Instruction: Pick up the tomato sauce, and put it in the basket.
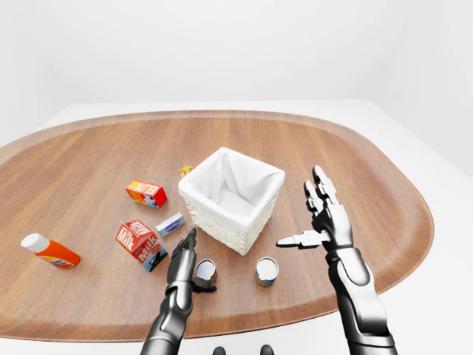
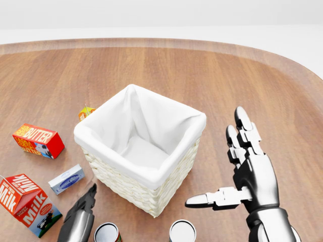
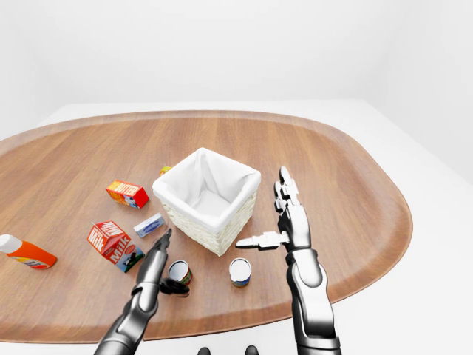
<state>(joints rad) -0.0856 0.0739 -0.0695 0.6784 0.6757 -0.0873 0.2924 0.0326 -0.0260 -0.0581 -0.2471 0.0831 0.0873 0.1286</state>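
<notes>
Left robot hand [image 1: 194, 270] beside tomato sauce [image 1: 205, 272] | can upright | right robot hand [image 1: 321, 218] spread

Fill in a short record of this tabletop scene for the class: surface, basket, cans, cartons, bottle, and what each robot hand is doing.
surface: oval wooden table
basket: white-lined wicker basket, nothing seen inside
cans: red-labelled can by the left hand; second can to its right
cartons: milk carton, butter box, small blue-white box
bottle: orange bottle, lying down, far left
left hand: open, beside the red can
right hand: open, raised right of the basket
</notes>
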